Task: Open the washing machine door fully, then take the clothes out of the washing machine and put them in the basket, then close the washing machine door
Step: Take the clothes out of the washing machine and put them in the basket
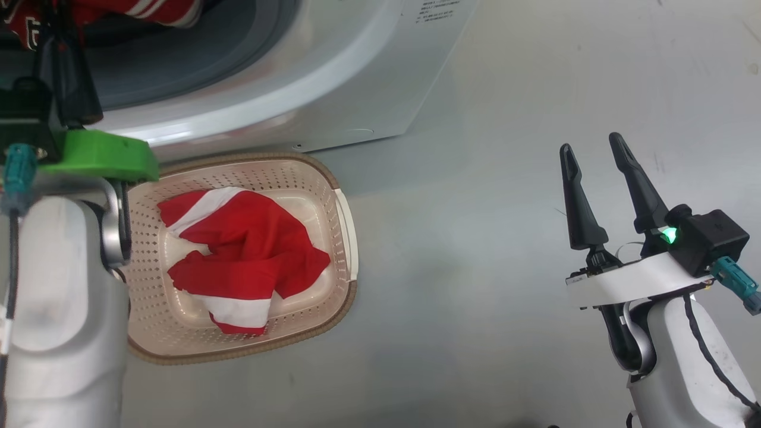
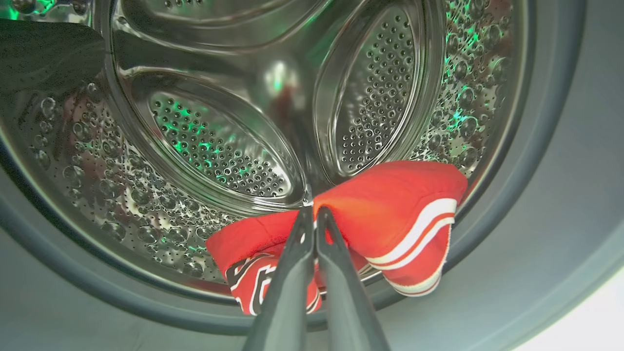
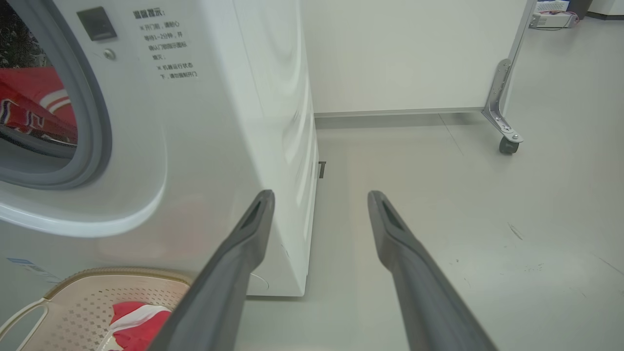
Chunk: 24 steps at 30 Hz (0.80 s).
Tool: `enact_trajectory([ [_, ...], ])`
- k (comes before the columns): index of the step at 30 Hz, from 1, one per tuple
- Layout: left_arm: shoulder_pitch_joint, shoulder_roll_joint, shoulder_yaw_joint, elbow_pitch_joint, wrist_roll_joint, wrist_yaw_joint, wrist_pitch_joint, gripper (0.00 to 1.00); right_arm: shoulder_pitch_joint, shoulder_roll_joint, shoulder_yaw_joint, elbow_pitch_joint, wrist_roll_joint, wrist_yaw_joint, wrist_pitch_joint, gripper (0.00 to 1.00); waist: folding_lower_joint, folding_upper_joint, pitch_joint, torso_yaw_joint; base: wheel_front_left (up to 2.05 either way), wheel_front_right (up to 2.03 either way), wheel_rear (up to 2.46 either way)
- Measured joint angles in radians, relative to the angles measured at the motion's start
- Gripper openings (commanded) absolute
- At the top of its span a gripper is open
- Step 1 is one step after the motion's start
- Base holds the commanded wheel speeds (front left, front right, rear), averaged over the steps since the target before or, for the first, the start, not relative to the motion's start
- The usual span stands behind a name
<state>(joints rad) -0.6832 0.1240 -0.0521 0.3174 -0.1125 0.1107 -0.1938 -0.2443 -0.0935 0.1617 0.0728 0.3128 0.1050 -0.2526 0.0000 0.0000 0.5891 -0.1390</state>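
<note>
Left gripper (image 2: 314, 212) closed on red jersey (image 2: 404, 209) inside perforated steel drum (image 2: 214, 146); grey rubber seal (image 2: 551, 146) rings it. Right gripper (image 1: 590, 144) open over floor (image 1: 475, 267); perforated oval basket (image 1: 324, 196) holds crumpled jersey (image 1: 250, 244).

Chinese notice (image 3: 165, 45) on washing machine (image 3: 219, 126), too blurred to read

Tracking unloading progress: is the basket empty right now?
No, a red jersey with white bands lies crumpled inside the basket.

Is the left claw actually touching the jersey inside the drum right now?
Touching. The left wrist view shows the left claw shut, its tips pinching a fold of the red jersey, with cloth bunched up on both sides of them.
</note>
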Motion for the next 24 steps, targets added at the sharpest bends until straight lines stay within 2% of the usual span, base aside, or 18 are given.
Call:
enact_trajectory([
  [3, 0.055, -0.022, 0.001, -0.029, -0.006, 0.000, -0.037, 0.00, 0.016, -0.003, -0.002, 0.008, -0.003, 0.000, 0.000, 1.00, 0.0000, 0.0000, -0.025, 0.014, 0.00, 0.00, 0.00],
  [9, 0.169, -0.058, 0.011, -0.091, -0.021, 0.003, -0.047, 0.00, 0.045, -0.009, -0.004, 0.023, -0.012, 0.000, 0.000, 1.00, 0.0000, 0.0000, -0.083, 0.042, 0.00, 0.00, 0.00],
  [24, 0.412, -0.076, -0.030, -0.289, -0.063, 0.007, -0.058, 0.00, 0.125, -0.028, 0.007, 0.025, -0.025, -0.003, 0.002, 1.00, -0.0001, 0.0000, -0.238, 0.120, 0.00, 0.00, 0.00],
])
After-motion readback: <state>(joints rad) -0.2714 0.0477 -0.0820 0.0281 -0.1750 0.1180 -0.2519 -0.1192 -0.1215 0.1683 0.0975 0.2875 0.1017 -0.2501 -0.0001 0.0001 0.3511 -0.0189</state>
